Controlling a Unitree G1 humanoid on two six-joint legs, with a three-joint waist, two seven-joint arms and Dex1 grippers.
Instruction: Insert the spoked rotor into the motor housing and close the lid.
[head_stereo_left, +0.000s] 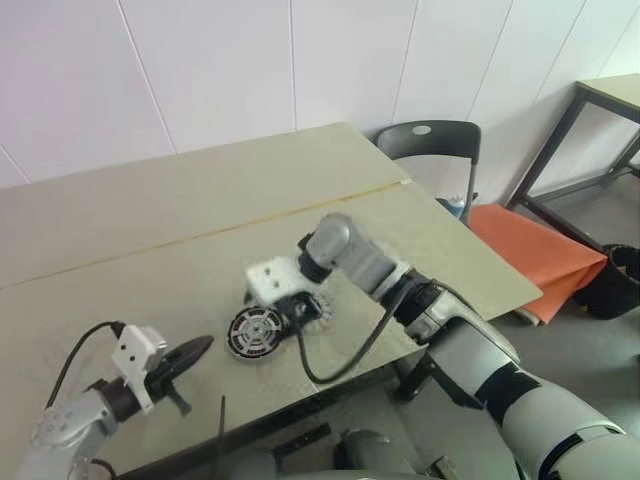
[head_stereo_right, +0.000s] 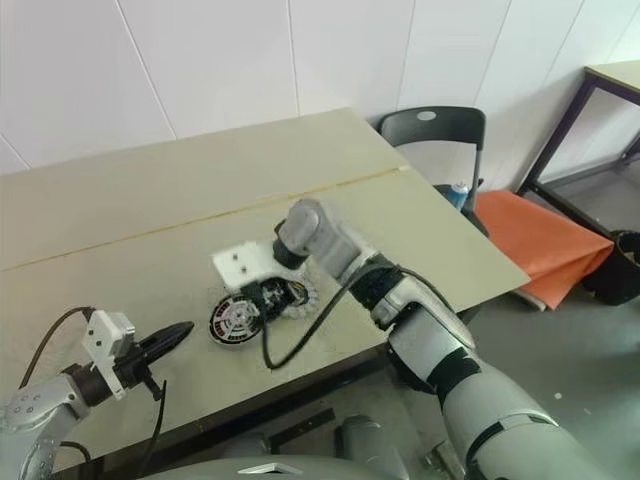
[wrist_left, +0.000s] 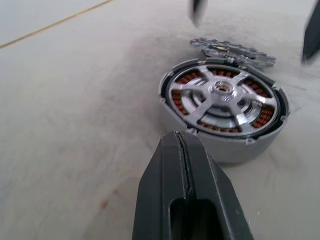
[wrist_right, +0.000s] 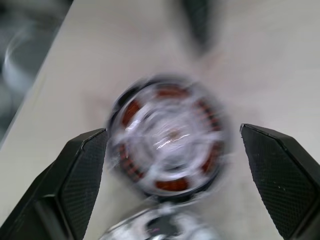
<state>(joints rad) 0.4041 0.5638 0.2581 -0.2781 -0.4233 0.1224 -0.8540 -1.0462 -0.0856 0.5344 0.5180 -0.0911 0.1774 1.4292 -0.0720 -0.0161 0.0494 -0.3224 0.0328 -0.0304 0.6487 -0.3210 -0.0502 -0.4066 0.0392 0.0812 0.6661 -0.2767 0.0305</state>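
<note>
The motor housing lies flat near the table's front edge, open face up with the spoked rotor seated inside, beneath the right gripper, its 2 fingers spread wide, while the left gripper, fingers pressed together, points at it.

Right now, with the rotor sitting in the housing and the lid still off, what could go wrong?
1. The right hand is wide open just above the motor housing; a finger could clip its rim and shove it.
2. The lid lies on the table just to the right of the housing, so reaching for it may bump the housing.
3. The shut left hand points at the housing from nearby and could get in the right arm's way.
</note>
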